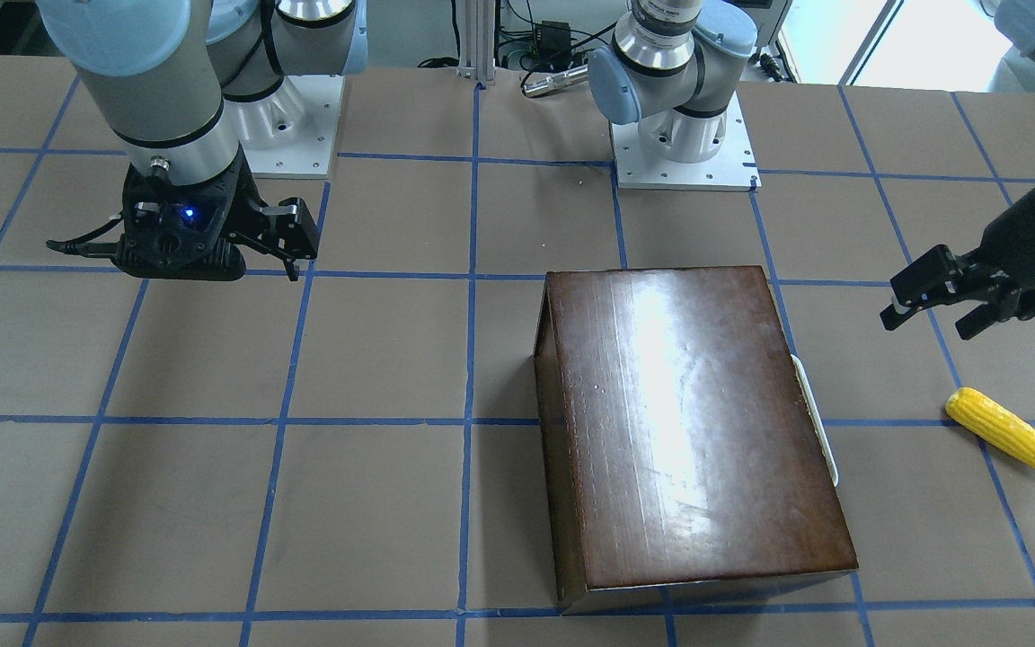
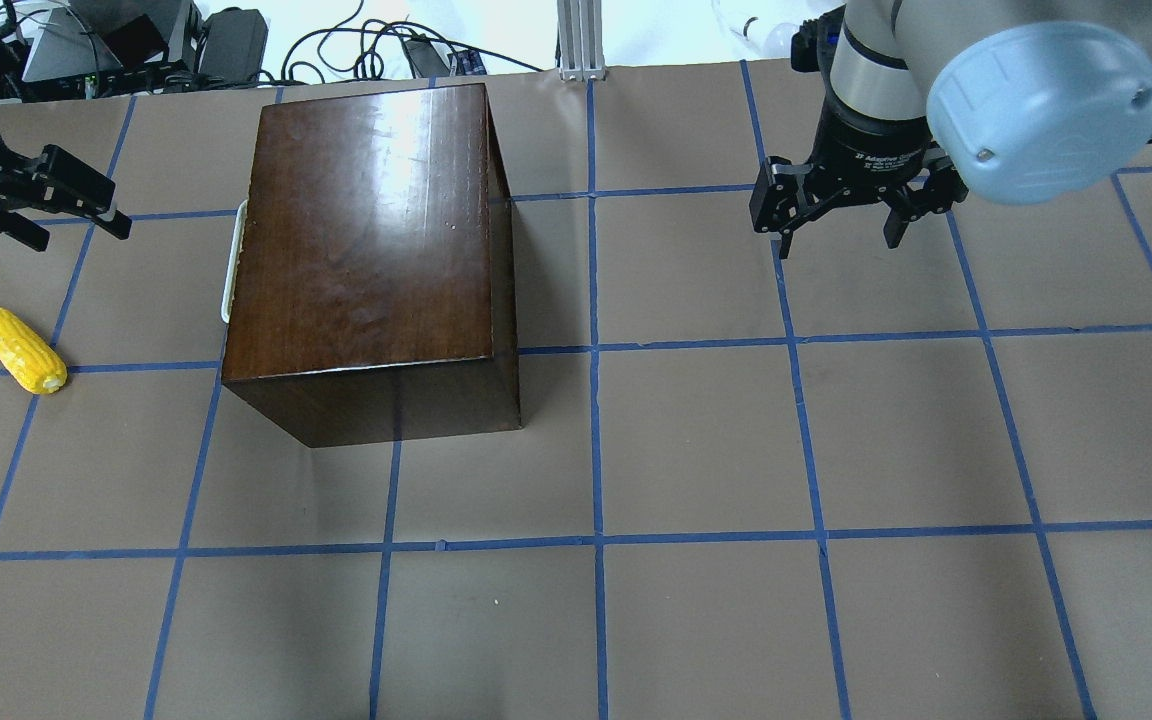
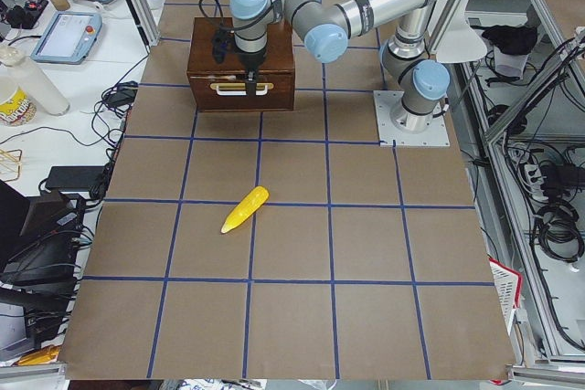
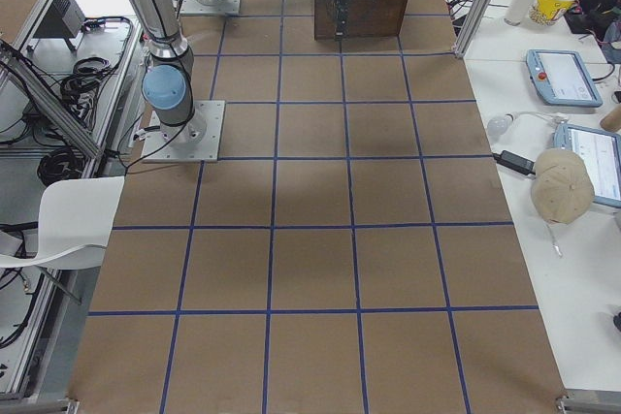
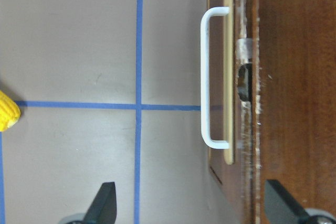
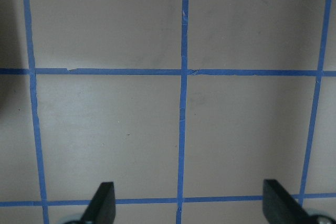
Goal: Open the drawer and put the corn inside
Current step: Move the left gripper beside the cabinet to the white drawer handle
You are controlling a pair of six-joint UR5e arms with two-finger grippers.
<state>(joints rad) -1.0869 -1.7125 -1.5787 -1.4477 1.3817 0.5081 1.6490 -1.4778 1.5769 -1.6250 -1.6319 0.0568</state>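
A glossy dark-brown wooden box (image 2: pixel 376 230) stands on the table. Its drawer is shut, and the front panel with the whitish handle (image 5: pixel 210 77) faces my left side; the handle also shows in the overhead view (image 2: pixel 232 262). The yellow corn (image 2: pixel 21 348) lies on the table beyond the handle side, and its end shows in the left wrist view (image 5: pixel 6 111). My left gripper (image 2: pixel 76 228) is open and empty, above the table between corn and handle. My right gripper (image 2: pixel 836 240) is open and empty, over bare table far from the box.
The brown table is marked with a blue tape grid (image 2: pixel 594 345). Both arm bases (image 1: pixel 684 162) are bolted at the robot's edge. Cables and electronics (image 2: pixel 136 50) lie past the far edge. Side benches hold tablets (image 4: pixel 563 75).
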